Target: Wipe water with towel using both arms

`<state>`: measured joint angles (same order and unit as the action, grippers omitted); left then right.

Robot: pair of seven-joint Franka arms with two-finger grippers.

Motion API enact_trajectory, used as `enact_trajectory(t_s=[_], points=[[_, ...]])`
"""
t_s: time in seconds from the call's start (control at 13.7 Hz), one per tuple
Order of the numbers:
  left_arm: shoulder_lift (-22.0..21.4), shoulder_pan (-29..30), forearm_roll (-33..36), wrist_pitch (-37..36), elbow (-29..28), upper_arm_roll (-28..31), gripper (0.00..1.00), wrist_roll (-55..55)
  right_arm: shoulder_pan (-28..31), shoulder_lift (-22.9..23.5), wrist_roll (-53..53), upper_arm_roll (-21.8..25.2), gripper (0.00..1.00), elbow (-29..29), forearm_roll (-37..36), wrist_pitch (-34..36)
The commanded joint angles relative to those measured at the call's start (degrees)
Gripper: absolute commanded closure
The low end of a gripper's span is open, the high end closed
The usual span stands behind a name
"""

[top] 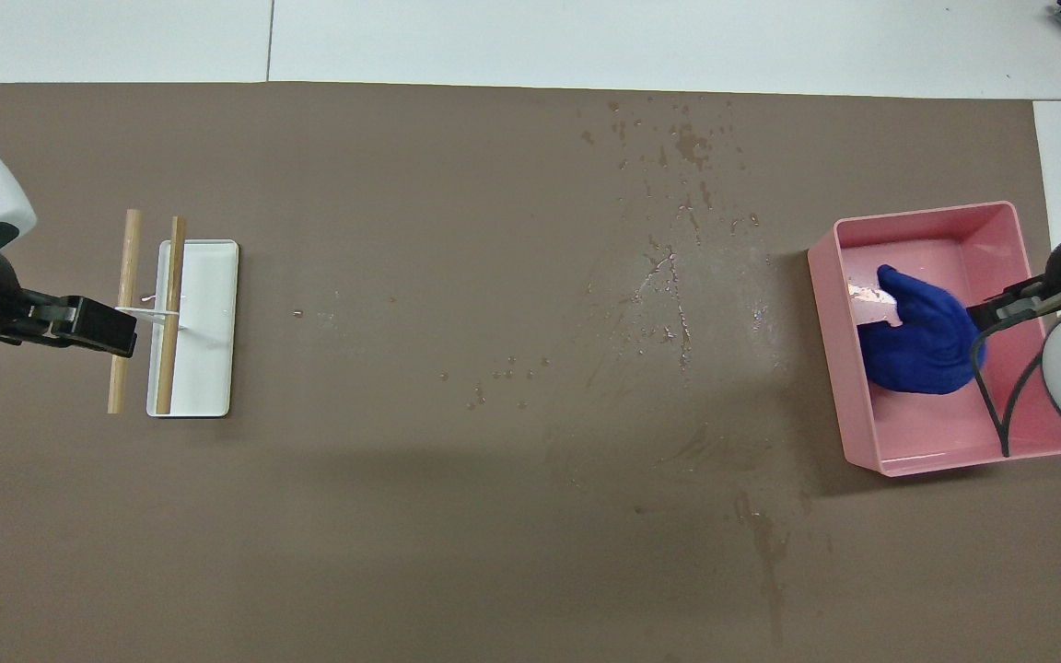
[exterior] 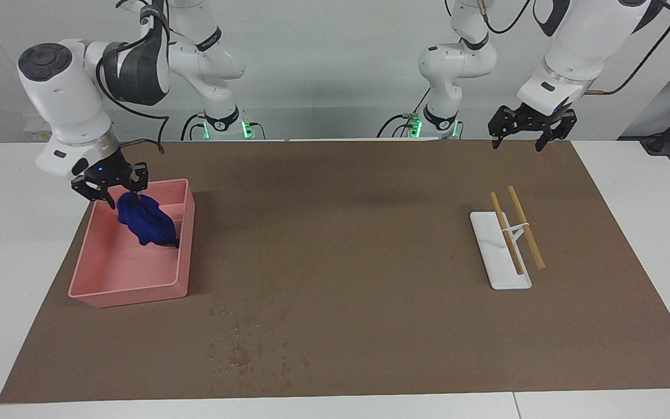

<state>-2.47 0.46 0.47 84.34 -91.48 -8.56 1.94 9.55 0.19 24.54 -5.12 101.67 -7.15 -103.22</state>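
A dark blue towel lies bunched in the pink tub at the right arm's end of the table; it also shows in the overhead view. My right gripper hangs low over the tub, right above the towel's top, with its fingers spread. Water drops spot the brown mat beside the tub, farther from the robots, and streaks show in the overhead view. My left gripper waits open and empty over the mat at the left arm's end of the table.
A white tray with two wooden sticks running lengthwise, one over it and one beside it, sits at the left arm's end of the table, seen in the overhead view beside the left gripper. The brown mat covers most of the table.
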Motion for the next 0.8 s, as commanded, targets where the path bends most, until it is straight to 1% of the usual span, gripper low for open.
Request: enact_trajectory(t_s=[0.0, 0.15, 0.22, 0.36, 0.44, 0.51, 0.58, 0.73], points=[[-1.6, 0.8, -0.6, -0.1, -1.6, -0.2, 0.0, 0.8, 0.0, -1.2, 0.7, -2.0, 0.0, -5.8, -0.2, 5.2], [-1.6, 0.8, -0.5, -0.1, -1.6, -0.2, 0.0, 0.8, -0.1, -2.7, 0.5, -3.0, 0.0, -8.4, 0.2, 7.6], [-1.6, 0.8, -0.5, -0.1, -1.6, -0.2, 0.0, 0.8, 0.0, -3.7, -0.4, -4.3, 0.0, -10.0, 1.3, 10.0], [-1.6, 0.8, -0.6, -0.1, -1.6, -0.2, 0.0, 0.8, -0.1, -4.3, -7.2, -6.1, 0.0, -11.6, 1.4, 13.8], [-1.6, 0.8, -0.5, -0.1, -1.6, -0.2, 0.0, 0.8, 0.0, -4.1, -12.1, -8.3, 0.0, -13.0, 1.7, 16.4], [-1.6, 0.8, -0.5, -0.1, -1.6, -0.2, 0.0, 0.8, 0.0, -3.7, -18.1, -8.8, 0.0, -14.2, 3.8, 17.8], [-1.6, 0.8, -0.5, -0.1, -1.6, -0.2, 0.0, 0.8, -0.1, -3.8, -22.5, -8.8, 0.0, -14.2, 5.7, 17.8], [-1.6, 0.8, -0.6, -0.1, -1.6, -0.2, 0.0, 0.8, -0.9, -3.4, -25.3, -10.0, 0.0, -14.7, 6.3, 18.2]])
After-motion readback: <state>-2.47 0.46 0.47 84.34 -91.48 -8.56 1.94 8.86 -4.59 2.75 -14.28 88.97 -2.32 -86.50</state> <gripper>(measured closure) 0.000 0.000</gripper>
